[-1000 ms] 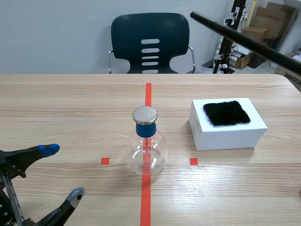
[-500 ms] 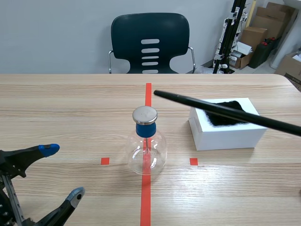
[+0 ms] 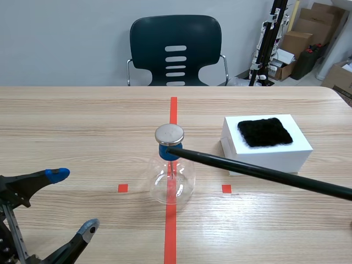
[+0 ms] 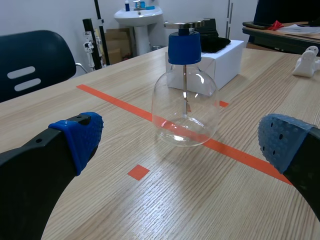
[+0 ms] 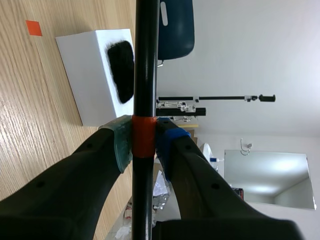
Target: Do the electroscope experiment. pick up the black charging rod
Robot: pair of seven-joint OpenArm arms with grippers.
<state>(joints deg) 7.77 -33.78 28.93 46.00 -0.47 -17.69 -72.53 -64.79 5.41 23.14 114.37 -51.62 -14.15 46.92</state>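
The right gripper [image 5: 145, 135] is clamping the black charging rod [image 5: 146, 60] between its two pads. The fingers are closed down to the rod's thickness over the rod's orange-red band [image 5: 144, 146], so the grip is looking firm. The rod is hanging clear of the table [image 3: 82, 121], running in from the near right and slanting toward the middle of the scene. Its free end is arriving at the electroscope [image 3: 171, 179], level with the blue stopper [image 3: 166, 152] just under the metal disc [image 3: 169, 133]. Whether it is touching or only just beside cannot be told. To the right and a little farther off, the white box [image 3: 269, 157] is carrying a black fur pad [image 3: 265, 132], with the rod passing on its near side. The left gripper [image 3: 72, 201] is resting at the near left, well apart from the flask, its fingers spread wide and holding nothing. A chair [image 3: 176, 49] is standing beyond the far edge. The pick-up step is judged complete, since the rod is lifted and held. What is remaining appears to be the experiment proper, bringing the rod to the disc.
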